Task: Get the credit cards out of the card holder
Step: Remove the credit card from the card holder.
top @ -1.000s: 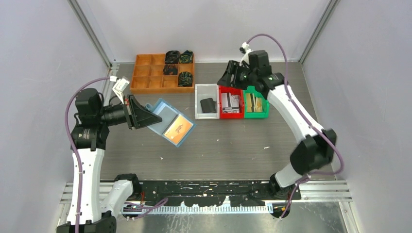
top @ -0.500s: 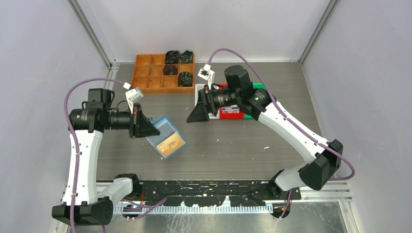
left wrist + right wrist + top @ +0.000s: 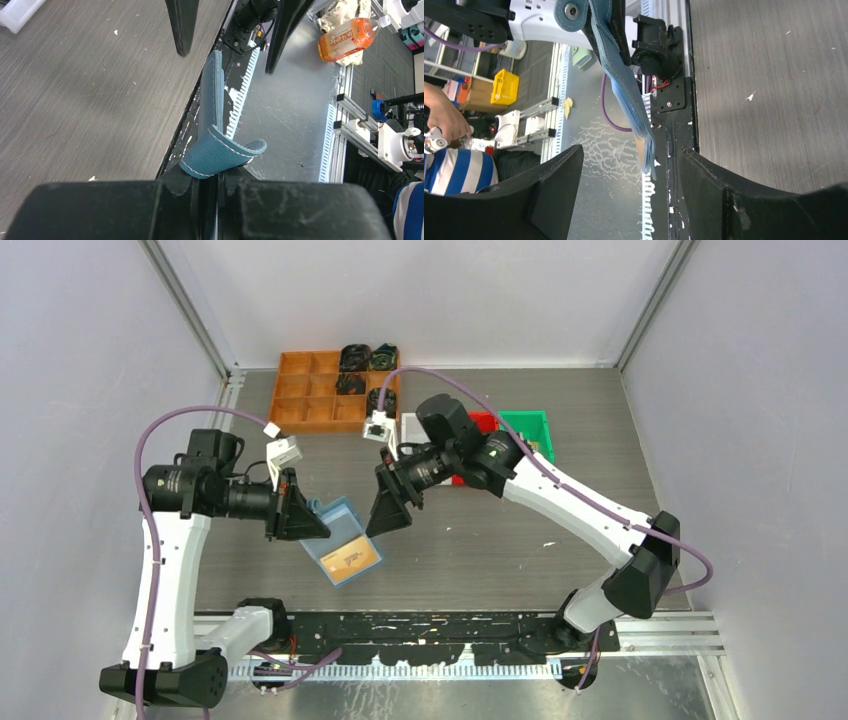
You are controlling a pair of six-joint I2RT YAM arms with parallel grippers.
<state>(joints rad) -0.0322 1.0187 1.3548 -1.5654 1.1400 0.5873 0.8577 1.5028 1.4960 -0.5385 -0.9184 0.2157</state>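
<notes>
A: Where is the card holder (image 3: pixel 338 538) sitting?

B: It is not sitting. It is hanging spread open in the air, over the near part of the table (image 3: pixel 480 552), left of centre. In the overhead view an orange-faced card (image 3: pixel 353 557) is showing in its lower panel.

A: What is carrying it?

B: The left gripper (image 3: pixel 312 530) is clamping it at its left edge. In the left wrist view the jaws are pressing together on the blue material, and a stitched piece of it is curling out just above them.

A: And the right gripper (image 3: pixel 388 528)?

B: It is standing spread wide and gripping nothing. In the overhead view it is pointing at the holder's right side, just beside it but apart. In the right wrist view the holder is appearing edge-on, with its lower tip lying in the gap between the two fingers and touching neither.

A: Is anything touching the card?

B: Only the holder, as far as I can tell.

A: Surroundings?

B: An orange compartment tray (image 3: pixel 300 400) is lying at the far left of the table, with dark items filling its right-hand cells. A red bin (image 3: pixel 484 421) and a green bin (image 3: pixel 530 426) are lying behind the right arm, partly hidden by it.
</notes>
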